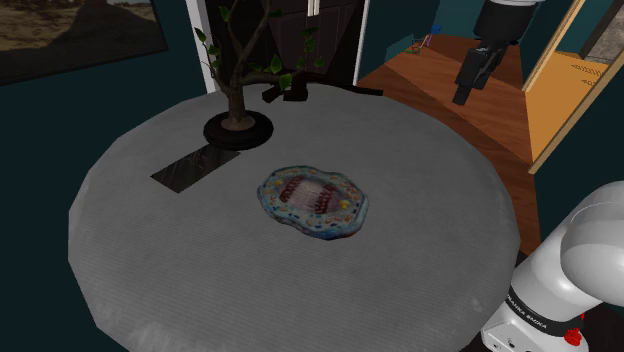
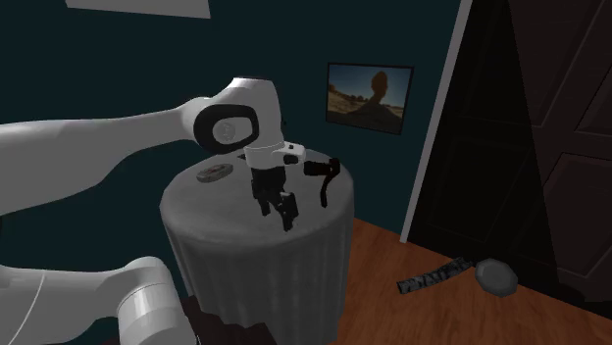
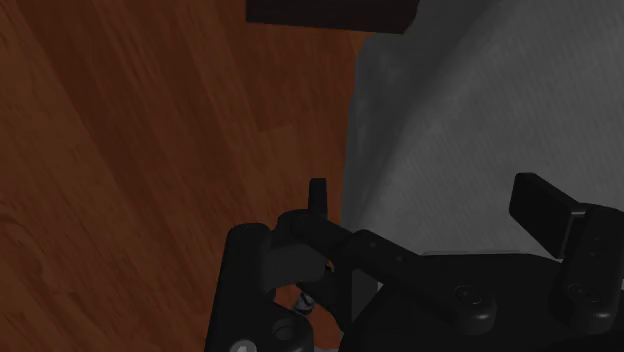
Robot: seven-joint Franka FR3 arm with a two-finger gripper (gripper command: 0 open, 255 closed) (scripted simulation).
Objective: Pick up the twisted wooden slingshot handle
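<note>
- Dark, twisted slingshot handle (image 1: pixel 295 92): I see it lying at the grey counter's (image 1: pixel 420 200) far rim, just behind the potted plant (image 1: pixel 238 130).
- End effector (image 1: pixel 462 98): fingers apart, gripping nothing, hovering over the wooden floor (image 1: pixel 410 80) beyond the counter's edge.
</note>
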